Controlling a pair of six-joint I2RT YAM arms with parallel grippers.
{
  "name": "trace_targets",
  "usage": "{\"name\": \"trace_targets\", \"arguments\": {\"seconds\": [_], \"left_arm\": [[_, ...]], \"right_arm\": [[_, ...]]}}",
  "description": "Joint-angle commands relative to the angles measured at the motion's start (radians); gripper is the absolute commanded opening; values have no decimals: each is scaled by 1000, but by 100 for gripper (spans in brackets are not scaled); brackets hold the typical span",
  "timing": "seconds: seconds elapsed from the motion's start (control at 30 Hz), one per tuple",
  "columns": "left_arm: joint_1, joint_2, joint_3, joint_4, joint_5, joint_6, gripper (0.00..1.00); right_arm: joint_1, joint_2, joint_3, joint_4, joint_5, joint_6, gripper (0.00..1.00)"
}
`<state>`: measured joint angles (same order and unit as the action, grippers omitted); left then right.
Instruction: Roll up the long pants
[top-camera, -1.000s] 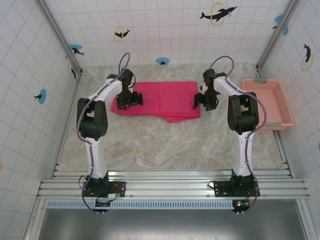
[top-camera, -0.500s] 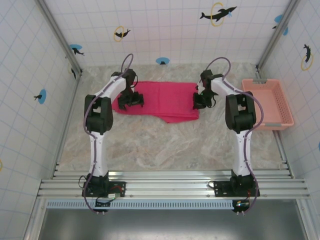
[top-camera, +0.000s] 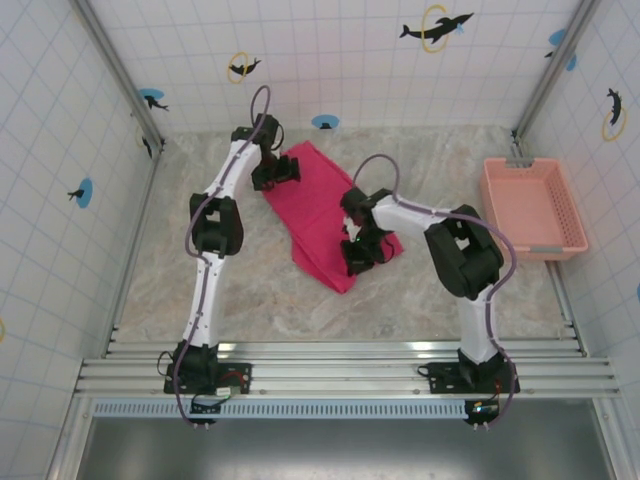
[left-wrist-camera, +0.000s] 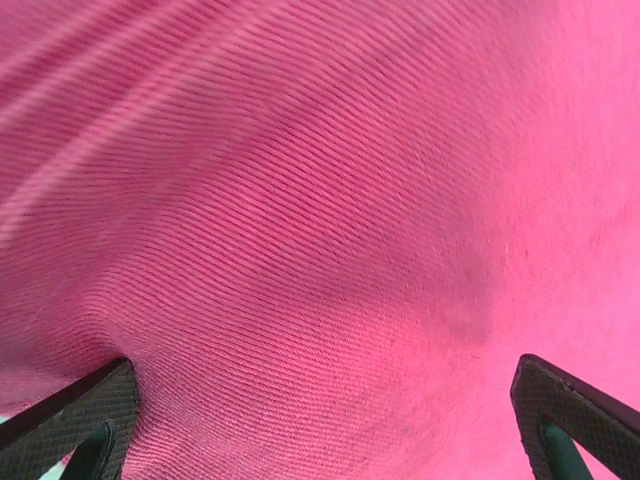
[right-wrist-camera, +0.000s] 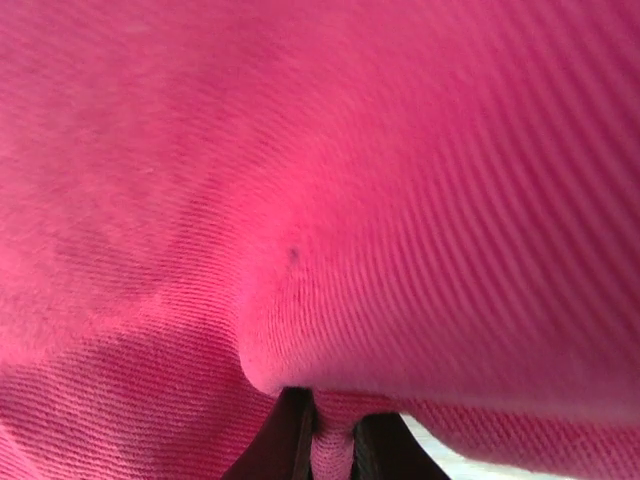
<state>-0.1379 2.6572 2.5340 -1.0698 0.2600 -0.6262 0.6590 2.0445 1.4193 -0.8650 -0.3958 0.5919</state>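
Top view: the long pants (top-camera: 320, 210) lie slantwise on the table (top-camera: 250, 290). The left gripper (top-camera: 278, 170) is at their far end and the right gripper (top-camera: 362, 252) at their near right edge.

Left wrist: jaws spread wide over the cloth, clamping nothing.

Right wrist: jaws almost closed, pinching a fold of the pants.

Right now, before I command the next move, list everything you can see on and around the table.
long pants: one, magenta, mid-table, lying diagonally from far left toward centre
basket: one, pale pink plastic, right edge of the table
table: one, beige marbled, under everything
dolphin stickers: several, black and blue, on the tiled walls
left gripper: one, black, open over the pants' far end
right gripper: one, black, shut on a fold at the pants' near end
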Motion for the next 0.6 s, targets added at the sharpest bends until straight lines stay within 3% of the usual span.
{"name": "trace_targets", "arguments": {"seconds": [0.0, 0.13, 0.37, 0.47, 0.57], "left_arm": [[-50, 95, -52, 43, 140, -18, 97], [-65, 102, -52, 71, 141, -10, 97], [-55, 64, -59, 89, 110, 12, 98], [-23, 2, -86, 128, 105, 36, 98], [29, -87, -113, 157, 99, 61, 98]], "right_arm": [[86, 17, 43, 9, -42, 96, 15], [162, 92, 159, 10, -125, 133, 26], [231, 164, 463, -135, -203, 87, 58], [218, 113, 503, -209, -183, 5, 71], [186, 32, 487, -308, -86, -144, 75]]}}
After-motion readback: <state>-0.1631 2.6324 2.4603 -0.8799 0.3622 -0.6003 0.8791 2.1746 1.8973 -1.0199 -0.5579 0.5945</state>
